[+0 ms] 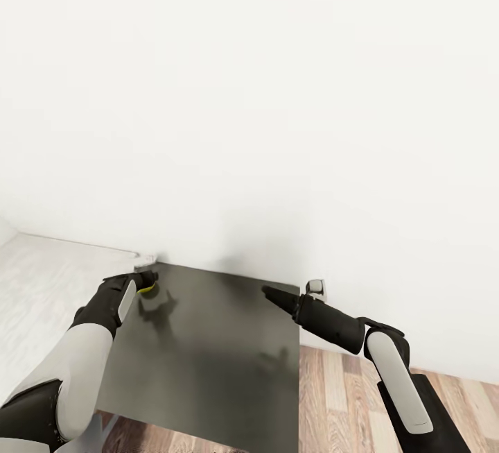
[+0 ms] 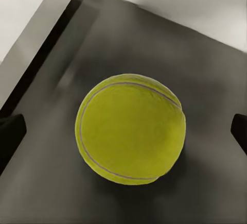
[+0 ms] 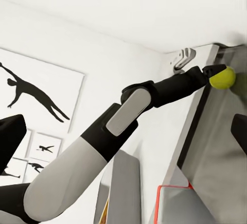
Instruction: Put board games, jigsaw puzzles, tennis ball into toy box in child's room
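Left hand (image 1: 143, 285), at the end of an arm reaching forward and low over a dark grey surface, holds its two fingers open around the tennis ball (image 2: 130, 128); in the left wrist view a black fingertip (image 2: 11, 131) stands at either side of the ball, and the ball appears to rest on the surface, its shadow beneath it. Directly below the hand lies that dark flat surface (image 1: 208, 356), probably the counter top; a raised edge runs just beside the hand at the far corner. Beyond the hand stands the white wall (image 1: 277, 92). Right hand (image 1: 267, 293), well apart from the left across the same surface, points mostly left with the forearm sloping down toward it; its fingers seem spread and empty, judged from the right wrist view. On the wall past the left arm hang black silhouette pictures (image 3: 31, 92).

Step in hand, as judged: the open hand is around the ball, about to grasp it. The next move calls for closing the fingers on the ball.
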